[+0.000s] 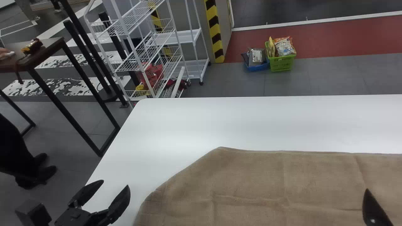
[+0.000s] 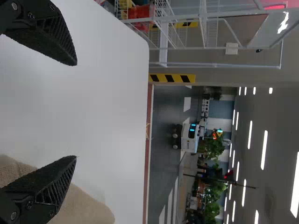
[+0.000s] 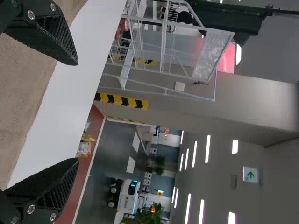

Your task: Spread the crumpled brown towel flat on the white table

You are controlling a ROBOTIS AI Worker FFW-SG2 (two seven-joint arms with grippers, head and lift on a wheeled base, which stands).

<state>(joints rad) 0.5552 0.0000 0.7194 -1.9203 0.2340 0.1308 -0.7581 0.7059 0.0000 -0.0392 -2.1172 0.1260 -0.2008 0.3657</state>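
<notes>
Brown towel (image 1: 251, 185), one: laid out on the white table (image 1: 251, 122), running from lower centre to the head view's right edge; far edge nearly straight, left side slanting, shallow creases across the cloth.

Left gripper (image 1: 115, 183), black, two-fingered: at the table's left side, just left of the towel in the head view. Fingers parted, nothing grasped; bare tabletop shows between them in the left wrist view.

Right gripper (image 1: 375, 210), matching: at the head view's lower right, in front of the towel. Fingers wide apart in the right wrist view, no cloth pinched; whether it touches the towel, cannot tell.
</notes>
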